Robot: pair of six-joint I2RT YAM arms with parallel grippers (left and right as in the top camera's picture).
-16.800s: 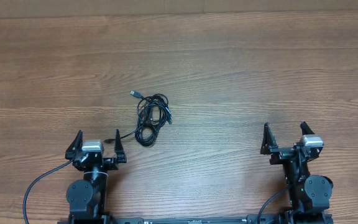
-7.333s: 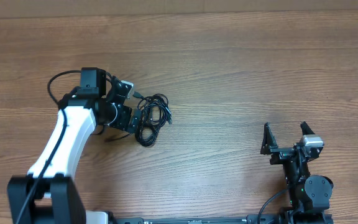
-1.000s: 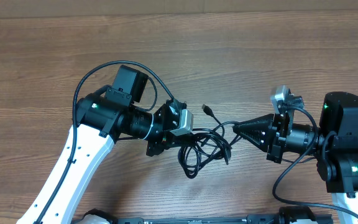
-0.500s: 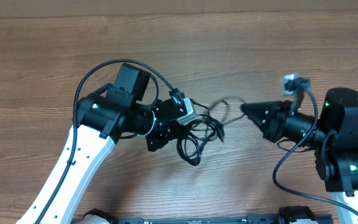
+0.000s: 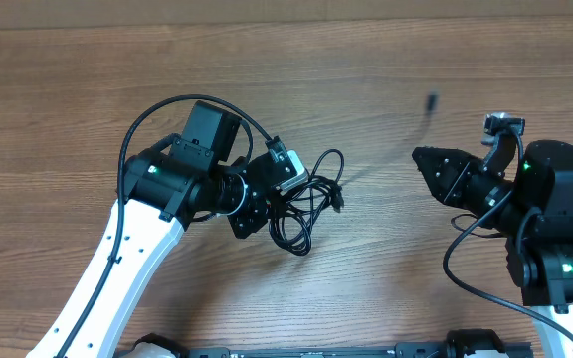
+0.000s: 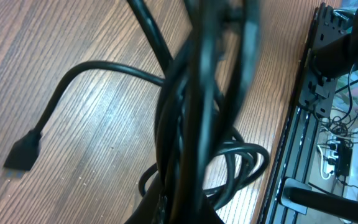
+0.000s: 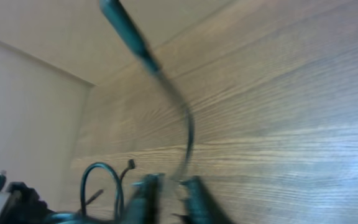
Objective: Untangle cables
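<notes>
The cables point(image 5: 304, 204) are a tangled bundle of thin black cords over the table's middle. My left gripper point(image 5: 275, 195) is shut on the bundle, which fills the left wrist view point(image 6: 191, 124) between the jaws point(image 6: 188, 211). A loose plug point(image 6: 22, 152) hangs from the bundle. One strand runs right from the bundle, and its blurred plug end point(image 5: 431, 100) is in the air. My right gripper point(image 5: 419, 159) stands apart from the bundle. In the right wrist view its fingers point(image 7: 146, 193) are parted. The strand point(image 7: 188, 134) runs through the gap point(image 7: 171, 190), and its plug point(image 7: 123, 22) is above.
The wooden table point(image 5: 386, 60) stretches back to a pale strip at the far edge. A black metal rail point(image 6: 309, 93) with wiring runs along the near edge. Thick black arm cables point(image 5: 167, 104) loop over the left arm and beside the right arm point(image 5: 461, 259).
My right gripper drew back to the right and its jaws parted. The strand it pulled now whips upward, blurred. My left gripper shifted the bundle slightly left.
</notes>
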